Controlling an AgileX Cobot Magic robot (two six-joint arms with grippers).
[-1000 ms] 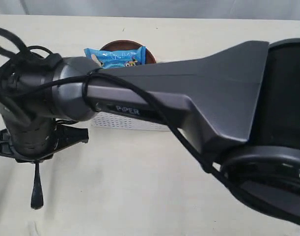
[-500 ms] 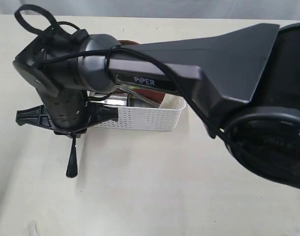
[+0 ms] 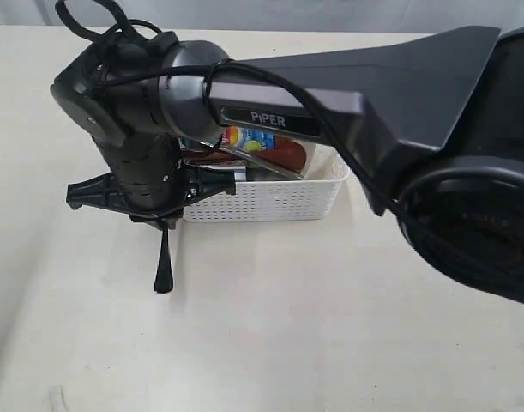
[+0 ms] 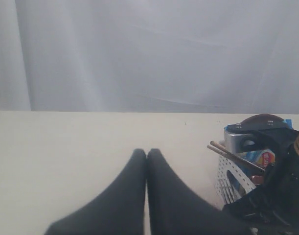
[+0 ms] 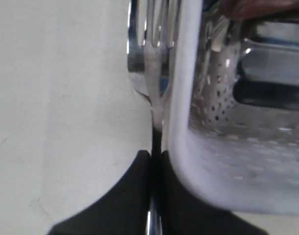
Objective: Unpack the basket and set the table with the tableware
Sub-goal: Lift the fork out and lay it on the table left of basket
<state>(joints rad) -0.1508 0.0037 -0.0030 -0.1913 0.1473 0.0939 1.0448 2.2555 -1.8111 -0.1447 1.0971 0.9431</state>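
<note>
The right gripper [image 5: 155,154], pinched narrowly on the fork [image 5: 153,58] just beside the basket [image 3: 270,199], should next, I think, lay it on the table [image 3: 287,326], while the left gripper [image 4: 146,152] is closed and empty.

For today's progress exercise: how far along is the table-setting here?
Done: nothing shows laid on the table yet. In hand: the right hand grips the fork beside the basket. To do: chopsticks and cup sit in the basket.

White basket [image 3: 270,199] on table [image 3: 287,343]; fork [image 5: 152,58] alongside
</note>
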